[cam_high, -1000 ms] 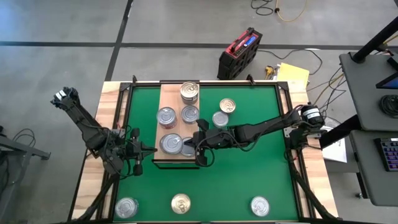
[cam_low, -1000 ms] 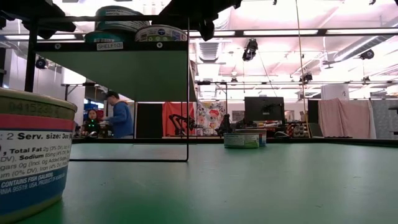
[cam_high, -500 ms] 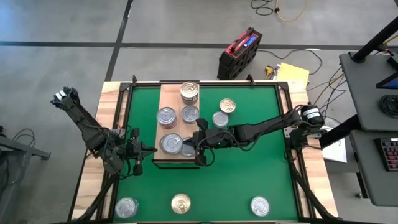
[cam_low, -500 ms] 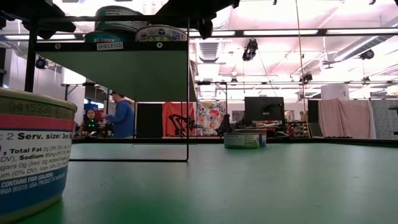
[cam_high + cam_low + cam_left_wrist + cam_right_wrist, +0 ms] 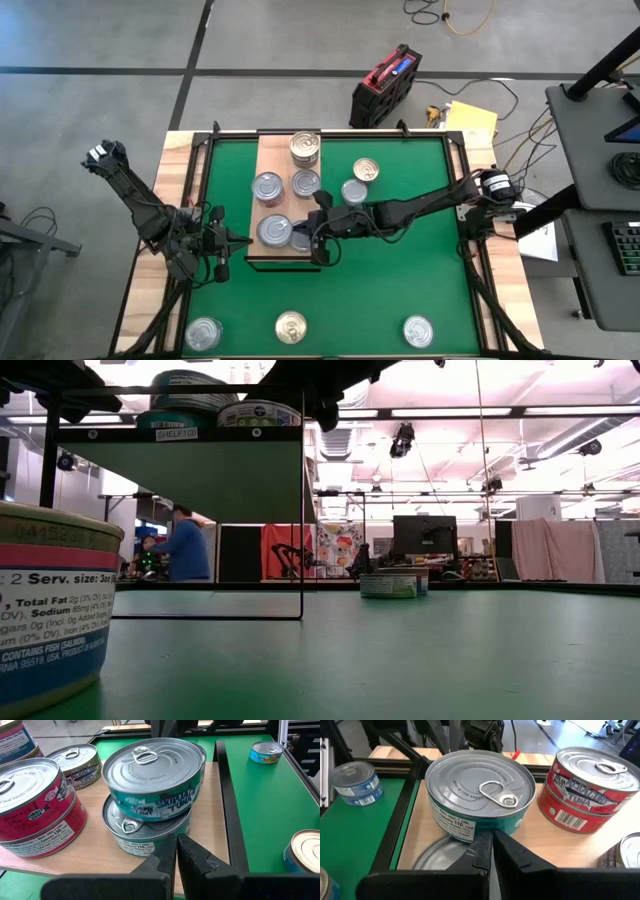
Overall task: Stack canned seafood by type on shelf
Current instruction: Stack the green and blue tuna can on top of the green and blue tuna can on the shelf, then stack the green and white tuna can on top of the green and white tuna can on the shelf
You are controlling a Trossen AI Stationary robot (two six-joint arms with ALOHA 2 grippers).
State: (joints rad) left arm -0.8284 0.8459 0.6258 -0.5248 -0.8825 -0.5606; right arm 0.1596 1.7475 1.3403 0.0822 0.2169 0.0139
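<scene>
The shelf (image 5: 283,195) already carries several cans: a red pair stacked (image 5: 592,787), a teal can (image 5: 152,777) set crookedly on a matching one, overhanging it, and a few more behind. Six cans wait on the green surface (image 5: 400,280), two just beside the shelf (image 5: 359,180) and four along the near edge (image 5: 290,326), so the job looks roughly half done. Both hands are closed and empty, the right hand (image 5: 318,238) touching or nearly touching the teal pair's side, perhaps to square it, the left hand (image 5: 243,239) just off the shelf's opposite edge.
</scene>
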